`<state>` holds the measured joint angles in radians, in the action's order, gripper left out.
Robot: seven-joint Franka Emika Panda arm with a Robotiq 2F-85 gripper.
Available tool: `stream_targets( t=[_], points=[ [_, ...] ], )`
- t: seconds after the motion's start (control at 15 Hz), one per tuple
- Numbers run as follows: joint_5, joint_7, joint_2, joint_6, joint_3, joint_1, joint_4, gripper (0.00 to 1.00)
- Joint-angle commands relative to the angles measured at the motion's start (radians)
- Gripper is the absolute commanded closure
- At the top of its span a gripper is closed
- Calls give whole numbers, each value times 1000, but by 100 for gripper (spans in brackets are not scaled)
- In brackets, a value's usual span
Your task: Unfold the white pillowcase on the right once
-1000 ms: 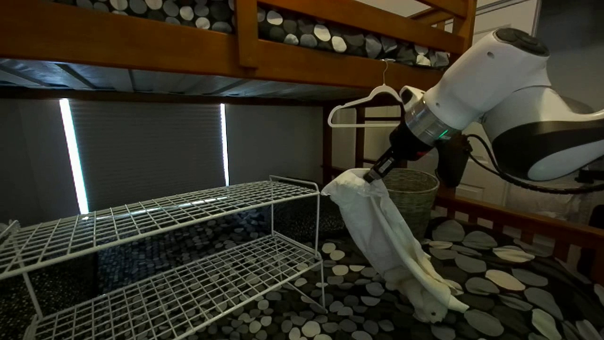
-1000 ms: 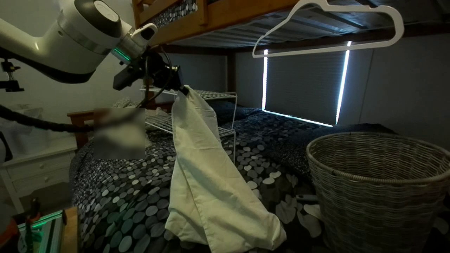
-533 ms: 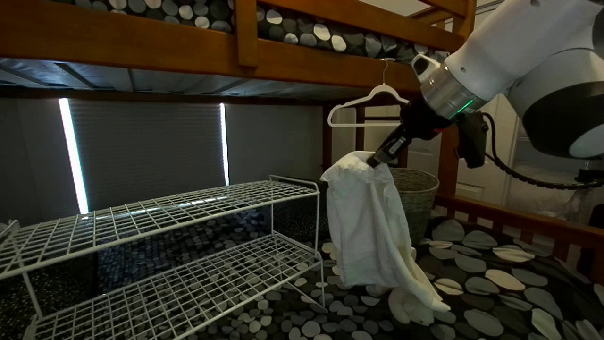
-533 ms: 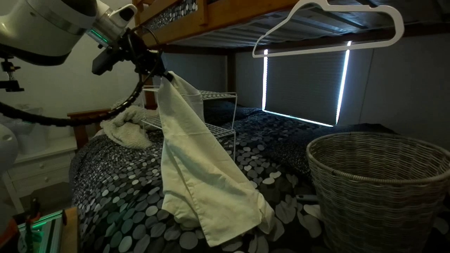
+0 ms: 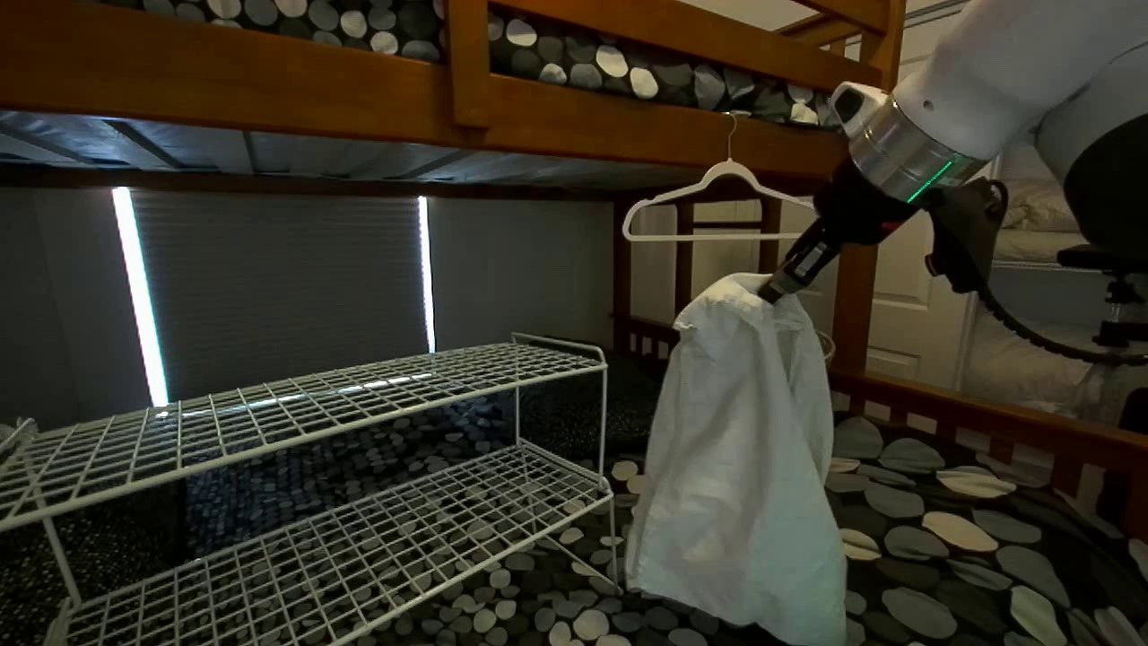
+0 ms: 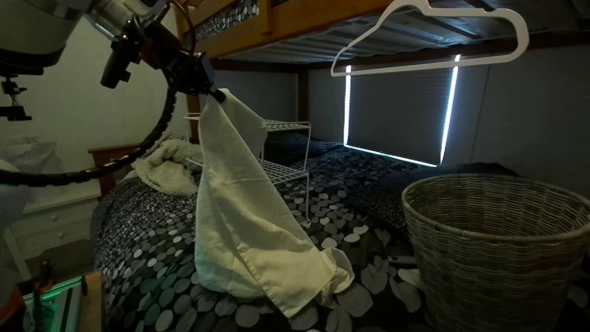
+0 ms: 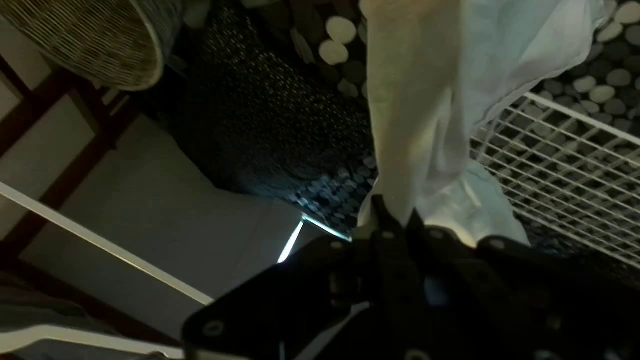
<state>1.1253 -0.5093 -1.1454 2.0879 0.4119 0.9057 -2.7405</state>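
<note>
End effector (image 5: 769, 292): my fingers are closed to a narrow pinch, with a fold of the pillowcase (image 5: 740, 467) between them, past the end of the rack (image 5: 350, 395) and higher than its top shelf.
Pillowcase: hanging from my pinch just beside the rack's end; in an exterior view its foot lies on the quilt (image 6: 156, 258), with one corner (image 6: 339, 269) bunched.
Why so high: I judge the raised hold lets the weight draw the layers apart; the unfolding looks partly done, as layers overlap below my grip.
Hem (image 7: 539, 76): in the wrist view it crosses in front of the rack's mesh; touching or apart, I cannot tell. A snag there is the risk I would watch.
Room: the quilt runs on past the pillowcase, away from the rack; I would lay it out that way.
Limits: the bunk (image 5: 269, 85) is above the rack, the hanger (image 5: 704, 239) hangs higher than the rack's end, and the basket (image 6: 498, 276) stands well apart from it.
</note>
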Motion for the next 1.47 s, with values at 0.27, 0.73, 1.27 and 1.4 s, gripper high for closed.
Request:
stream_targets(
  t=[0.27, 0.73, 1.27, 1.4],
  points=[
    [121, -71, 85, -157, 239, -46, -9, 99],
    [329, -313, 220, -93, 624, -97, -8, 99],
    [484, -550, 691, 459, 800, -263, 111, 99],
    [397, -488, 708, 516, 714, -354, 81, 97]
  ],
)
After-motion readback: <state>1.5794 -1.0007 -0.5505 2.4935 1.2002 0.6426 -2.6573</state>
